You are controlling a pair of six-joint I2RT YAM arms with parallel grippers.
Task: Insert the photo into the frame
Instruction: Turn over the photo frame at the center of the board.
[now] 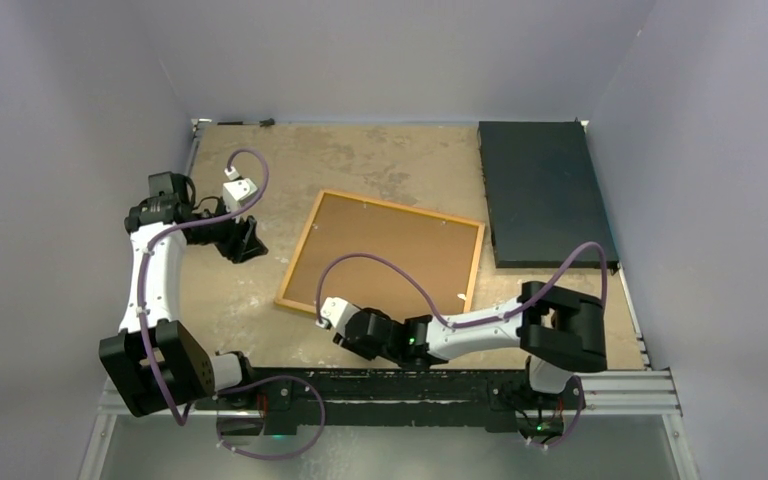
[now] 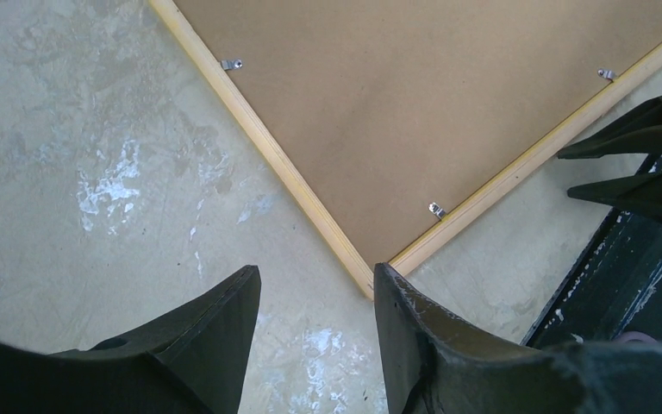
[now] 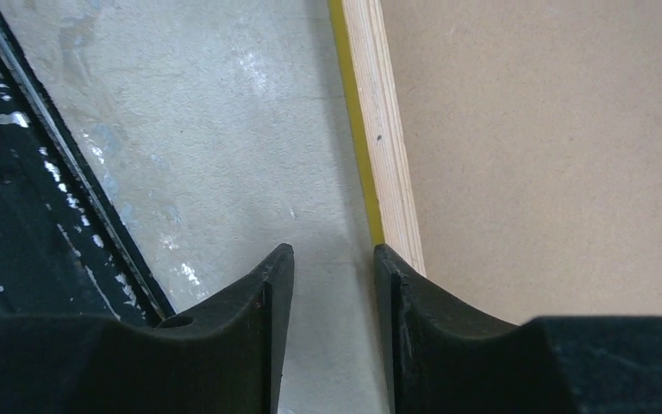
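We see the frame (image 1: 300, 248) face down mid-worktop (image 1: 250, 300), backing board (image 1: 390, 250) clipped in and the photo unseen (perhaps already inside). Left end effector (image 2: 316, 272) at its nine o'clock and right end effector (image 3: 333, 250) at seven both gape empty.

A big dark mat (image 1: 545, 195) lies flat in the far right corner of the table (image 1: 380, 160). A brown board (image 1: 385, 250) lies near the middle, small silver clips (image 2: 436, 210) along its edges. A tiny dark thing (image 1: 265, 122) sits at the far edge.
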